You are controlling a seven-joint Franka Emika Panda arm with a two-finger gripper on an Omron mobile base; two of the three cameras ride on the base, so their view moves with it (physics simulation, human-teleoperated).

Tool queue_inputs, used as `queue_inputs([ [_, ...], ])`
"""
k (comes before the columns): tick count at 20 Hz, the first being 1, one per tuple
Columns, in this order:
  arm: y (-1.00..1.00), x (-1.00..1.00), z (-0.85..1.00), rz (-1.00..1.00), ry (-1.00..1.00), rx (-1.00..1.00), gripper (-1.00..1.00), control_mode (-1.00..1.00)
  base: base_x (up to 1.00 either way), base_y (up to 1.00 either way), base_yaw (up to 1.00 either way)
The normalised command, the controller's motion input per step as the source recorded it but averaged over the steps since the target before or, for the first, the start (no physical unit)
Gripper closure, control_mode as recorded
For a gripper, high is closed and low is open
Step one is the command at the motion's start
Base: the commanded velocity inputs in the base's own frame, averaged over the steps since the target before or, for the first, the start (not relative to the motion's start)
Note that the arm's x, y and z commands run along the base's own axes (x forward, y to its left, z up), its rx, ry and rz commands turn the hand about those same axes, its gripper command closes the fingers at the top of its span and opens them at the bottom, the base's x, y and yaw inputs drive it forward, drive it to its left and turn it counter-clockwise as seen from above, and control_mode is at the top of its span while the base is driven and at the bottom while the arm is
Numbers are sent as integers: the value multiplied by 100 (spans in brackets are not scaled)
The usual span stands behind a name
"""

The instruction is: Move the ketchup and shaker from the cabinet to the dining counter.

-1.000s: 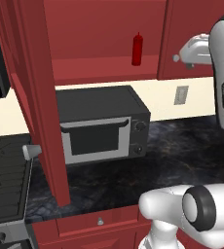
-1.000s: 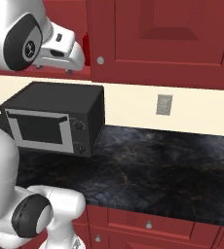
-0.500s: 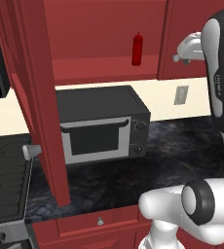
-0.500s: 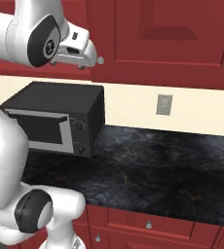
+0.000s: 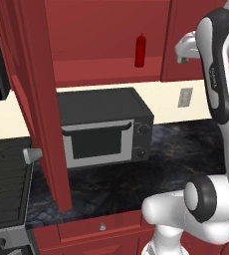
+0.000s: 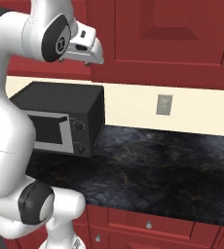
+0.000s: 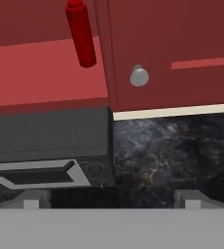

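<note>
ketchup (image 5: 141,50) upright on cabinet (image 5: 106,35) shelf, left of pincer (image 5: 182,56), near | pincer open, empty; closed door right of ketchup

Glossy white arm (image 5: 217,74) with dark grey joints (rounded, tube-like links), faint lettering.

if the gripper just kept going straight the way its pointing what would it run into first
Probably the closed cabinet door near its round silver knob, or the counter below; depth is unclear. The ketchup stands off to one side. The gripper has open jaws.
</note>
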Motion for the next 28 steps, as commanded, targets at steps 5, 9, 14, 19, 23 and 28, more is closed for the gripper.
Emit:
queue_inputs([
  [5, -9, 35, -8, 0, 0, 0, -100, -100, 0, 0, 0],
  [9, -15, 30, -10, 0, 0, 0, -100, -100, 0, 0, 0],
  [14, -13, 28, -12, 0, 0, 0, -100, -100, 0, 0, 0],
  [19, -5, 32, -11, 1, 0, 0, -100, -100, 0, 0, 0],
  [23, 0, 37, -9, 1, 0, 0, -100, -100, 0, 0, 0],
  [28, 0, 37, -4, 1, 0, 0, -100, -100, 0, 0, 0],
])
